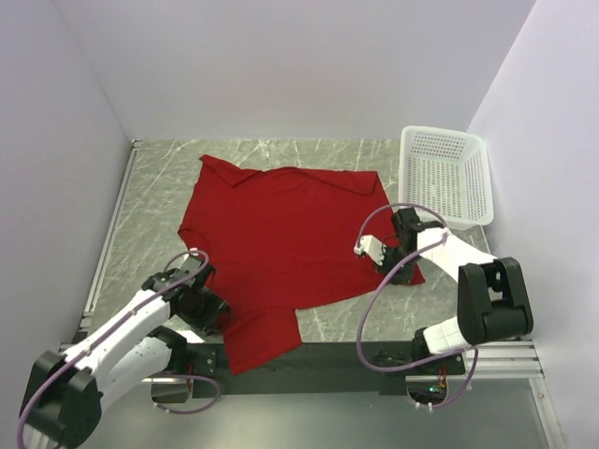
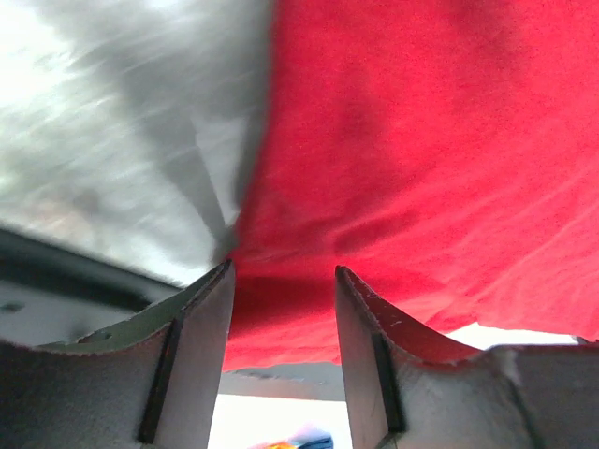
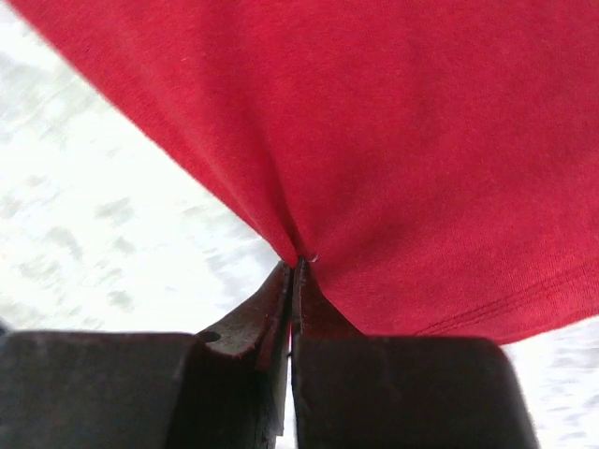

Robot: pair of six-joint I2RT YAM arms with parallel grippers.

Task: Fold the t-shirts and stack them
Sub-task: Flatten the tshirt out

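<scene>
- The right fingers (image 3: 245,323) are pressed together on a pinch of the t-shirt's (image 3: 421,140) edge. The cloth gathers into a pleat at their tips, a grip suited to lifting that side over for a fold.
- The left fingers (image 2: 197,355) stand partly apart with red cloth bunched just past the gap and nothing clamped. They seem lined up to take the near left edge.
- The t-shirt lies spread on the desk (image 1: 154,201) between both arms, so each can reach a side.
- The white basket (image 1: 447,178) sits in the far right corner, clear of the cloth.
</scene>
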